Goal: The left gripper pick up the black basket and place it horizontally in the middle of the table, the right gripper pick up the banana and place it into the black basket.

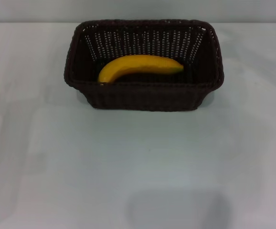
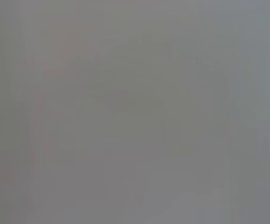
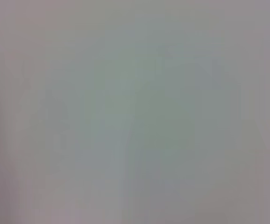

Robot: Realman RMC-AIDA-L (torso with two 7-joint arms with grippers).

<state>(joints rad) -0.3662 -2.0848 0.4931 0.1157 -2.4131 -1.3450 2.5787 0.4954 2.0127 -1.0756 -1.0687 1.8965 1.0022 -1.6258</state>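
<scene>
Banana (image 1: 140, 67) already lying inside the black basket (image 1: 143, 98), curved along its length, tips toward the two short walls. Basket standing long side across on the table (image 1: 138, 167), toward the far edge, roughly centred left to right. Neither left gripper nor right gripper anywhere in the head view; both wrist views showing only a blank pale surface, so impossible to tell whether either pair of fingers is apart or together. Judged from this: both placements done, only retreat and settling left. To finish well: keep both arms wide and high of the basket rim (woven sides catch easily on a fingertip). Avoid any sweep across the middle of the table. Leave the basket square as it stands, no nudging. Check that the banana rests flat on the basket floor, not propped on the near wall; from here it looks settled, though its underside is hidden behind the rim.
</scene>
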